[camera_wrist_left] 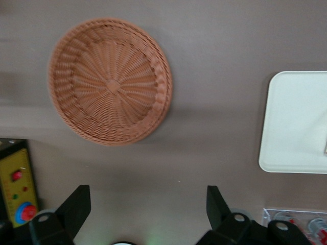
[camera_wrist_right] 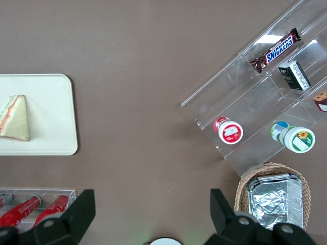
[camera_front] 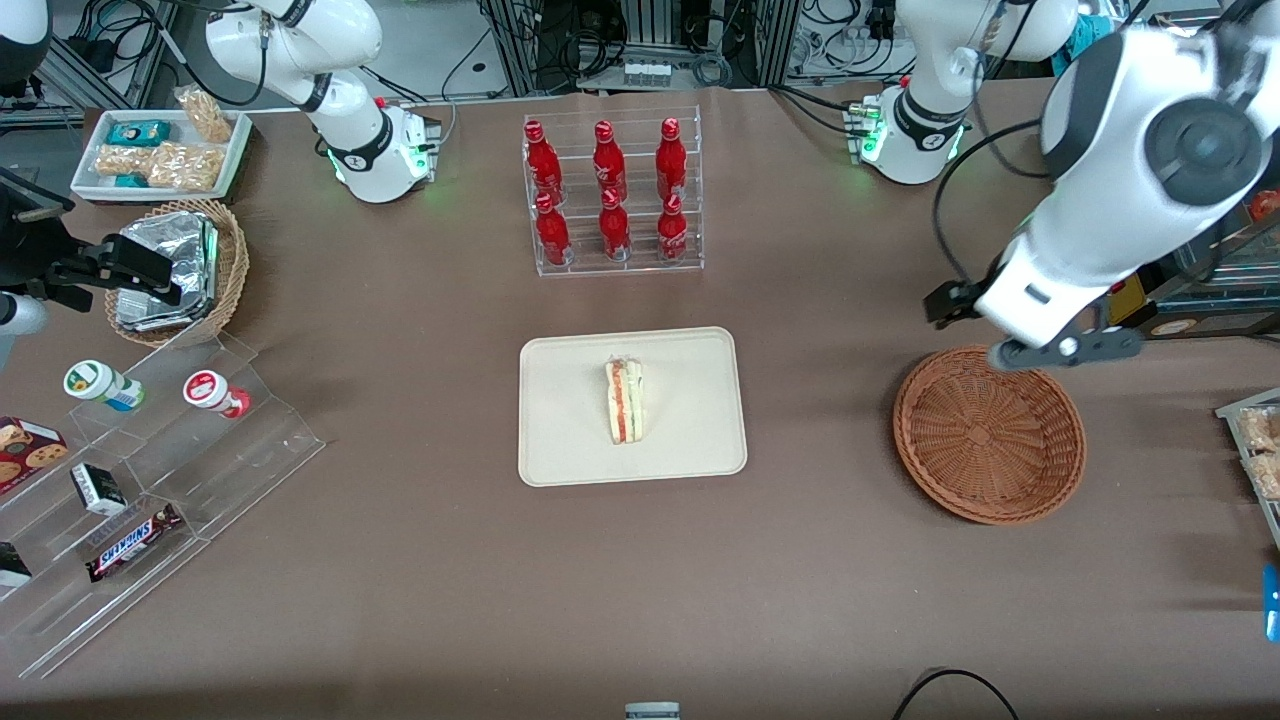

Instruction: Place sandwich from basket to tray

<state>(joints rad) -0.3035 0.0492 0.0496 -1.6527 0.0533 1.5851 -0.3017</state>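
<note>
The sandwich [camera_front: 625,400], a wrapped wedge with red-orange and green layers, lies on its side in the middle of the cream tray [camera_front: 560,430]. The right wrist view also shows it [camera_wrist_right: 15,118] on the tray [camera_wrist_right: 53,112]. The reddish-brown wicker basket [camera_front: 988,435] stands empty toward the working arm's end of the table. My left gripper [camera_front: 950,303] hangs open and empty above the table, a little farther from the front camera than the basket. In the left wrist view the gripper [camera_wrist_left: 148,209] has its fingers [camera_wrist_left: 76,204] wide apart over bare tabletop, with the basket [camera_wrist_left: 110,81] and one end of the tray [camera_wrist_left: 294,122] in sight.
A clear rack of red bottles [camera_front: 610,195] stands farther from the front camera than the tray. Toward the parked arm's end are a tan basket of foil packs [camera_front: 170,270], a white snack tray [camera_front: 160,150] and clear stepped shelves with snacks [camera_front: 130,480].
</note>
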